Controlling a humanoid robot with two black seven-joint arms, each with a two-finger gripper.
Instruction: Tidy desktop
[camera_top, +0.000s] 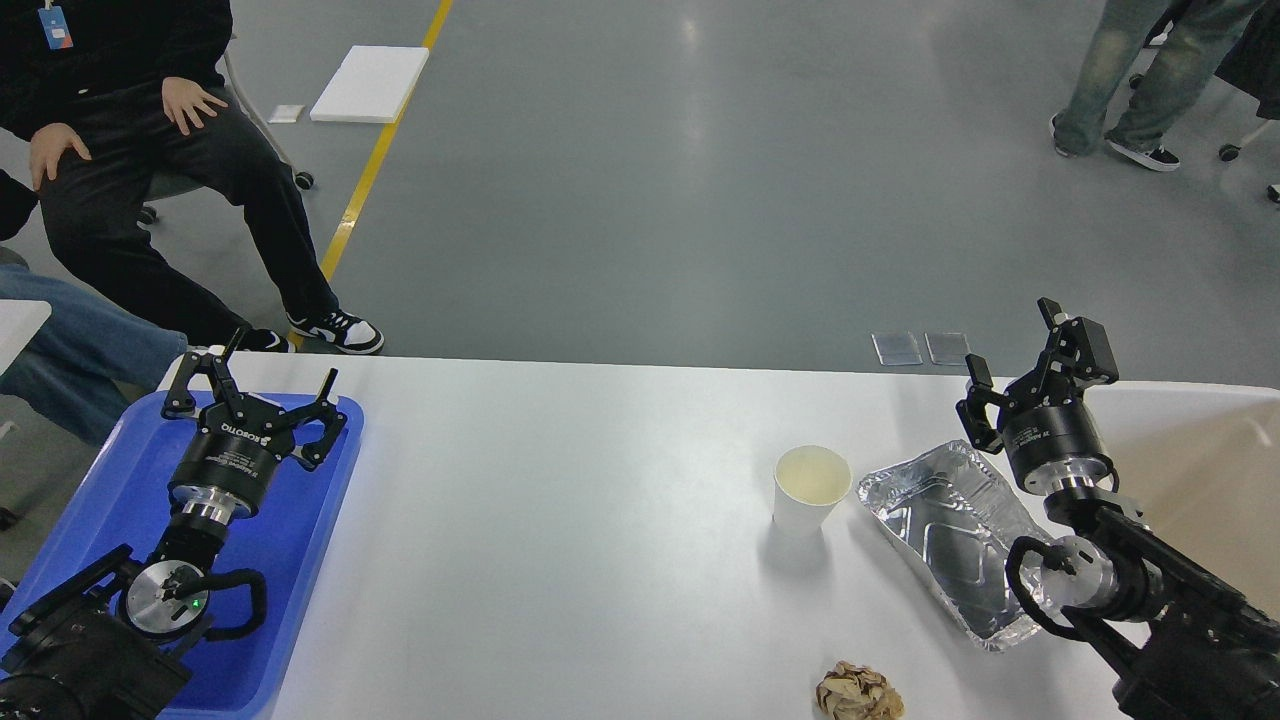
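The white desktop (560, 520) spans the view. On it stand a white paper cup (810, 488), a crumpled foil tray (950, 535) right of the cup, and a brown crumpled paper wad (858, 692) at the front edge. My left gripper (258, 372) hovers open over the blue tray (300, 540) at the left, holding nothing. My right gripper (1012, 350) is open above the far end of the foil tray, empty.
A beige rimmed bin (1210, 470) sits at the right end of the table. People sit beyond the far left corner, and another stands at the back right. Two small clear plates (920, 348) lie on the floor past the far edge.
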